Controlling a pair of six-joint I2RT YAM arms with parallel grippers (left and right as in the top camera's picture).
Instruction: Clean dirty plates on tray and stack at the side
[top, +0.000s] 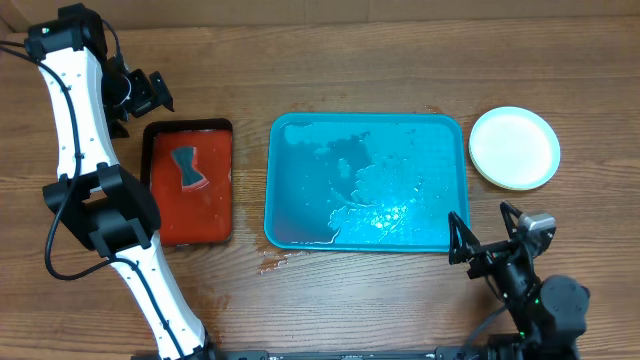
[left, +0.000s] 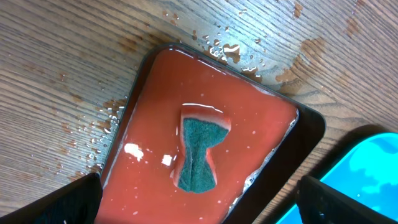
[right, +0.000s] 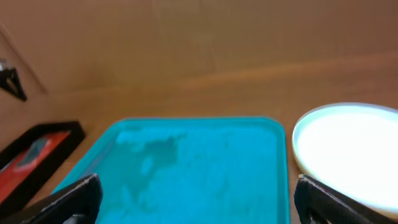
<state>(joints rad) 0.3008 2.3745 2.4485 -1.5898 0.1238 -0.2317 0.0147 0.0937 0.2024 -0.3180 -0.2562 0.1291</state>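
Observation:
The blue tray lies in the middle of the table, wet, with no plates on it; it also shows in the right wrist view. The plates sit stacked to its right, white centre and yellow-green rim on top; the stack also shows in the right wrist view. My left gripper is open and empty, above the far end of the red tray. My right gripper is open and empty, near the blue tray's near right corner.
A smaller red tray with a black edge lies left of the blue tray and holds a sponge with a green face, which also shows in the left wrist view. Water drops lie on the wood around both trays.

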